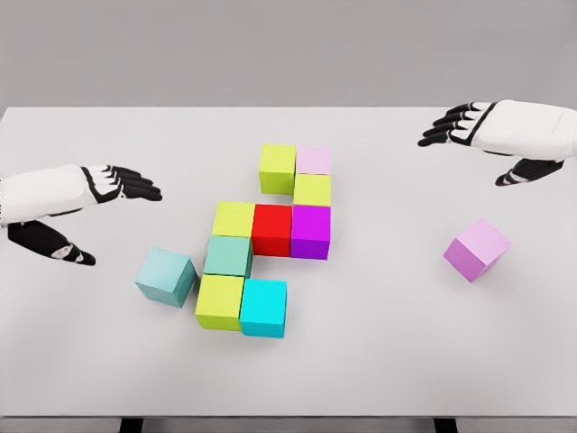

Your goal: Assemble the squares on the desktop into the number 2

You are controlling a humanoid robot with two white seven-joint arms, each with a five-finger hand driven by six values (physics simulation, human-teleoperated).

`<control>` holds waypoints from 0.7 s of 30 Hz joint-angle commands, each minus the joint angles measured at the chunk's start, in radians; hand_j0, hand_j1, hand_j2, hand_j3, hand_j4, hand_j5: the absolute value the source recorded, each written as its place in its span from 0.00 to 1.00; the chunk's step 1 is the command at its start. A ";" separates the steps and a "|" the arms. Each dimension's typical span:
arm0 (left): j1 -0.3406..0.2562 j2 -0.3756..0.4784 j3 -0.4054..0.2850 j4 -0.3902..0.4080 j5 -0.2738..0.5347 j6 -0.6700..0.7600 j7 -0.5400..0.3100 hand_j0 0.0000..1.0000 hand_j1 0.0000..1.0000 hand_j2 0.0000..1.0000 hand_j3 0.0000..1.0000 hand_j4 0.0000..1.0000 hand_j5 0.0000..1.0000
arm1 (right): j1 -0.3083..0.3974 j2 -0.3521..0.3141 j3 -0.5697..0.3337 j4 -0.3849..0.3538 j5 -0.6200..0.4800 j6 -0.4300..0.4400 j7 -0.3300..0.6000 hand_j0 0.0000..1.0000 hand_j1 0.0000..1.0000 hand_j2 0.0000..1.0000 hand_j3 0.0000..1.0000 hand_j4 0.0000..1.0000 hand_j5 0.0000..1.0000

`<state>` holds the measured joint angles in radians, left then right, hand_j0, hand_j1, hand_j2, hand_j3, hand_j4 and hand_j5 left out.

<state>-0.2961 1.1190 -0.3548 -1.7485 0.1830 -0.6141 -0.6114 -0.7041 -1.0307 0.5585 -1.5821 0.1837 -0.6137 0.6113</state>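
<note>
You have both hands off the work at this moment. The left hand (104,185) hovers above the table (81,361) at the left, fingers spread and holding nothing. The right hand (473,126) hangs over the far right, fingers likewise extended and empty.

The figure is part built at the table's centre. Its top row is an olive cube (278,168) touching a pale pink cube (314,161). A second olive cube (312,189) sits directly below the pink one. The middle row runs yellow-green cube (233,219), red cube (271,228), magenta cube (310,231), all touching. A teal cube (228,256) drops down on the left, and the base so far is a lime cube (220,301) beside a cyan cube (264,307).

Two pieces lie loose. A light blue cube (166,276) sits tilted just beside the lower left of the figure. A lilac cube (477,249) lies well apart on the right, also skewed.

I judge the step in hand to be completing the rows. Your next move calls for grasping a loose cube, most likely the lilac one with the right hand, squaring it and seating it flush without jostling the neighbours.
</note>
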 commanded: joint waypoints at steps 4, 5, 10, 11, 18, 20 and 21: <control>0.022 -0.034 -0.010 -0.012 0.001 0.003 0.001 1.00 1.00 1.00 1.00 1.00 1.00 | -0.009 -0.022 0.011 -0.001 -0.012 0.003 0.000 1.00 1.00 1.00 1.00 1.00 1.00; 0.025 -0.034 -0.010 -0.012 0.001 0.003 0.001 1.00 1.00 1.00 1.00 1.00 1.00 | -0.008 -0.069 0.063 -0.003 -0.012 0.003 0.000 1.00 1.00 1.00 1.00 1.00 1.00; 0.058 -0.076 -0.015 -0.012 -0.086 0.003 0.001 1.00 1.00 1.00 1.00 1.00 1.00 | 0.057 -0.170 0.092 -0.003 -0.012 0.003 0.000 1.00 1.00 1.00 1.00 1.00 1.00; 0.057 -0.094 -0.015 -0.012 -0.088 0.003 0.001 1.00 1.00 1.00 1.00 1.00 1.00 | 0.069 -0.172 0.112 -0.003 -0.010 0.003 0.000 1.00 1.00 1.00 1.00 1.00 1.00; 0.080 -0.105 -0.015 -0.008 -0.125 0.251 0.001 1.00 1.00 1.00 1.00 1.00 1.00 | 0.106 -0.157 0.170 -0.003 -0.007 0.003 0.000 1.00 1.00 1.00 1.00 1.00 1.00; 0.097 -0.107 -0.016 -0.008 -0.128 0.247 0.001 1.00 1.00 1.00 1.00 1.00 1.00 | 0.109 -0.123 0.169 0.010 -0.004 0.003 0.000 1.00 1.00 1.00 1.00 1.00 1.00; 0.103 -0.107 -0.016 -0.009 -0.135 0.243 0.001 1.00 1.00 1.00 1.00 1.00 1.00 | 0.107 -0.088 0.169 0.036 -0.004 0.003 0.000 1.00 1.00 1.00 1.00 1.00 1.00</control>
<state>-0.1933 1.0130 -0.3708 -1.7571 0.0497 -0.3892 -0.6112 -0.5983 -1.1510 0.7239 -1.5663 0.1835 -0.6134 0.6112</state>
